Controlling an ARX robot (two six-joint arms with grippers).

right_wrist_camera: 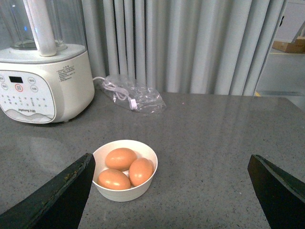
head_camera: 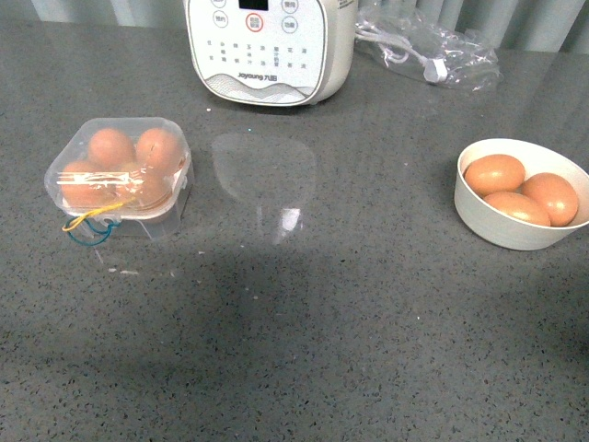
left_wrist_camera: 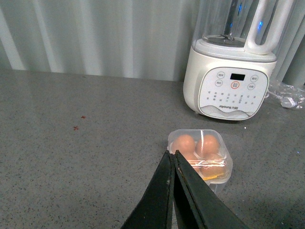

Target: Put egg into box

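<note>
Seemingly filled, the box sits lidded with four eggs; left pincer hangs pressed together and empty, right pincer spread wide above the bowl.

A white blender stands at the countertop's back, a bagged cable (clear plastic) beside it.

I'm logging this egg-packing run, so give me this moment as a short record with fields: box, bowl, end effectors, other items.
box: small clear plastic egg case, lid shut, four orange-brown eggs inside, yellow and blue elastic loops at its front
bowl: round white bowl holding three orange-brown eggs
left end effector: shut, empty, above the counter near the case
right end effector: open, empty, facing the bowl
other: white blender base; clear bag with cable
</note>
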